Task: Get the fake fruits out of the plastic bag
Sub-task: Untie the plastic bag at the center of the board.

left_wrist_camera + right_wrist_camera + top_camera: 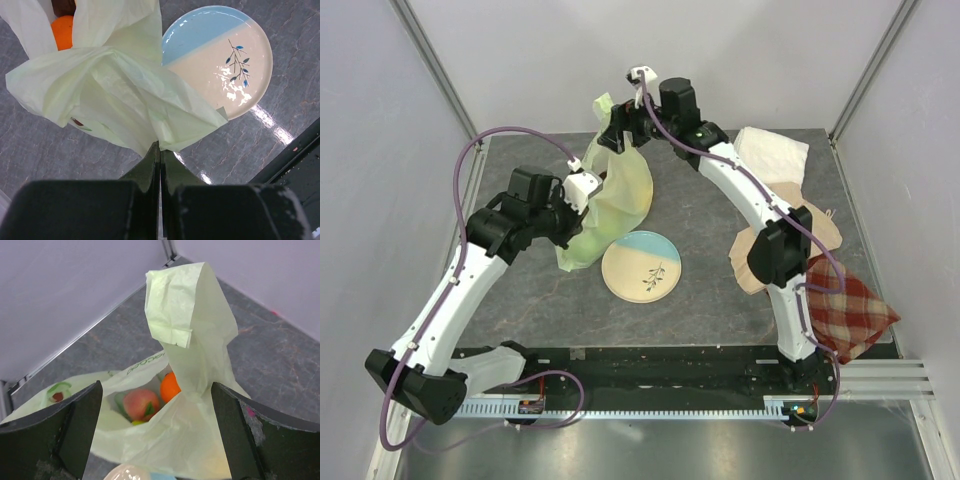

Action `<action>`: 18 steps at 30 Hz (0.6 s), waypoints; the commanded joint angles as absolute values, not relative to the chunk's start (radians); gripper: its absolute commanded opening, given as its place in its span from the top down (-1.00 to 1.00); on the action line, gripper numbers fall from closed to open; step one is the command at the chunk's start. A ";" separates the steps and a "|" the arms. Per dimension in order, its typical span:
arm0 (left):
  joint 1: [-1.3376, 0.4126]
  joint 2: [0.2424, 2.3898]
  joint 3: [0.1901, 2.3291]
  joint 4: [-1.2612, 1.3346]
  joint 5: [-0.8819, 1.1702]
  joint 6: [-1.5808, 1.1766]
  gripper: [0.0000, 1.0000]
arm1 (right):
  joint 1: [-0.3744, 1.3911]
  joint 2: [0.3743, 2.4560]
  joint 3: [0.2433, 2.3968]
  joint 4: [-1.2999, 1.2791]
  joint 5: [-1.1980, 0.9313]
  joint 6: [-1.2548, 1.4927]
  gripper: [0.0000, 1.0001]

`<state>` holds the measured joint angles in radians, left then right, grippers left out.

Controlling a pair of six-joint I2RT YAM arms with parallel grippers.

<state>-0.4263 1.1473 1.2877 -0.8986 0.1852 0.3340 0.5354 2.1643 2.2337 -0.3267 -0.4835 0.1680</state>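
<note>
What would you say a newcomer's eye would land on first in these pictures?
The pale-green plastic bag stands mid-table, its edge pinched in the shut left gripper, its upright handle between the fingers of the open right gripper. Inside its mouth show a pink peach and an orange. A blue-and-cream plate lies just in front of it.

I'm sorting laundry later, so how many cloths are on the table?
3: a white cloth at the far right, a beige cloth just nearer, partly behind the right arm, and a plaid cloth nearest, at the right edge. Others could be hidden beneath.
</note>
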 commanded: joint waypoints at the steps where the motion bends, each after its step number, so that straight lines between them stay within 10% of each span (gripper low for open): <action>1: -0.419 1.117 1.270 -0.841 0.160 0.299 0.97 | 0.563 2.229 2.350 -0.273 -0.267 0.161 -0.89; 11: -0.289 1.365 1.236 -0.473 -0.021 0.296 0.97 | 0.500 2.387 2.502 -0.221 -0.042 0.038 1.00; 18: -0.181 1.635 1.584 -0.397 -0.029 0.284 0.97 | 0.402 2.416 2.566 -0.048 -0.022 0.049 1.00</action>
<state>-0.2142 1.5719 1.3918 -0.5377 0.0051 0.3248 0.4461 2.4260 2.4866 -0.1951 -0.0811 0.0727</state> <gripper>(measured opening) 0.023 0.007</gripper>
